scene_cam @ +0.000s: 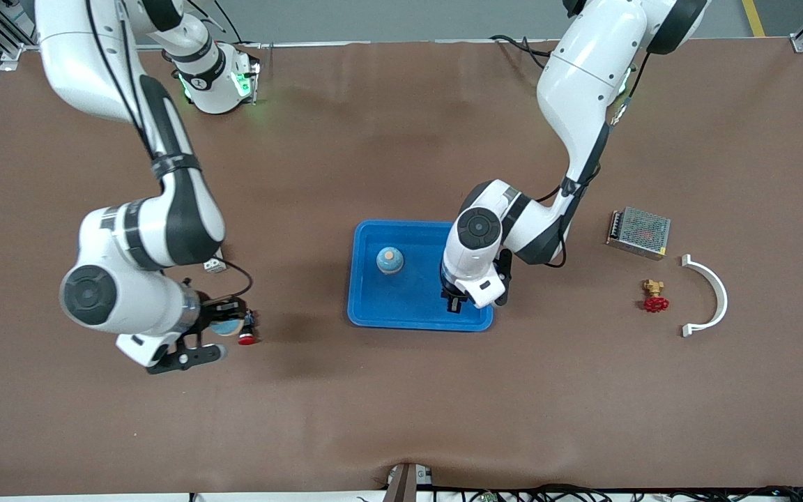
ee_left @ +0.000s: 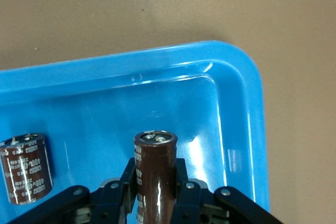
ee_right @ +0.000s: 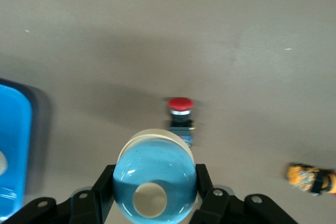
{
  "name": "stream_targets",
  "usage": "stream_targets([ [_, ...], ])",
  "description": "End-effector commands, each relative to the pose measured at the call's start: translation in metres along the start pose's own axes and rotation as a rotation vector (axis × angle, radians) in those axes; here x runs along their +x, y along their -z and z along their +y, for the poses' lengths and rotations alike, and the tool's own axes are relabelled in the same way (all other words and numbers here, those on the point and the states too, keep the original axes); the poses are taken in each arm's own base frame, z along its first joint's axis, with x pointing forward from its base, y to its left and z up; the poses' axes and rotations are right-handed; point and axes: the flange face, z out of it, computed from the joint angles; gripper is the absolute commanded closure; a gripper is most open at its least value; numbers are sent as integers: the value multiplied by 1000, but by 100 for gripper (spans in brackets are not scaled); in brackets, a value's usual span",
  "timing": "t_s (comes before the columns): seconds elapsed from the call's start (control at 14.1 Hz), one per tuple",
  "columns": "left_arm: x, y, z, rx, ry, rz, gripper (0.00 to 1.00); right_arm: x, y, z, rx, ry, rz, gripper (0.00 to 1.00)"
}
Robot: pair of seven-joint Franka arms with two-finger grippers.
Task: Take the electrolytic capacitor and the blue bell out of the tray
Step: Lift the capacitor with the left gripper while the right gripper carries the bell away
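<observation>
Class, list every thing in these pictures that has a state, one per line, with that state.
Left gripper: shut on a capacitor, over the blue tray.
Held capacitor: gripped, raised.
Second capacitor: lying in the tray, free.
Blue tray: holds a bell and a capacitor.
Bell in tray: upright, free.
Right gripper: shut on a blue bell, above the table.
Held bell: gripped.
Red push button: on table, untouched.

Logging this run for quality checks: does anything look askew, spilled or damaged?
Nothing stands out. The left end effector holds a capacitor over the blue tray; the right end effector holds the bell, both intact.
</observation>
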Motion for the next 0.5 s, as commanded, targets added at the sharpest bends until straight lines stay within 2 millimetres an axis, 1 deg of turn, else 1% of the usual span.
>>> stream_targets([
  [0.0, 4, 15, 3, -8, -50, 19, 100, -4, -3, 37, 28, 61, -4, 60],
  [0.07, 4, 18, 4, -7, -58, 21, 100, -4, -12, 47, 31, 62, -9, 60],
  [0.21, 7, 26, 9, 15, -92, 34, 100, -2, -37, 53, 15, 59, 5, 60],
  [0.28, 14, 29, 12, 35, -123, 42, 100, -3, -52, 56, 6, 73, 20, 60],
  [0.43, 31, 44, 13, 91, -210, 56, 100, -5, -80, 70, -9, 126, 47, 60],
])
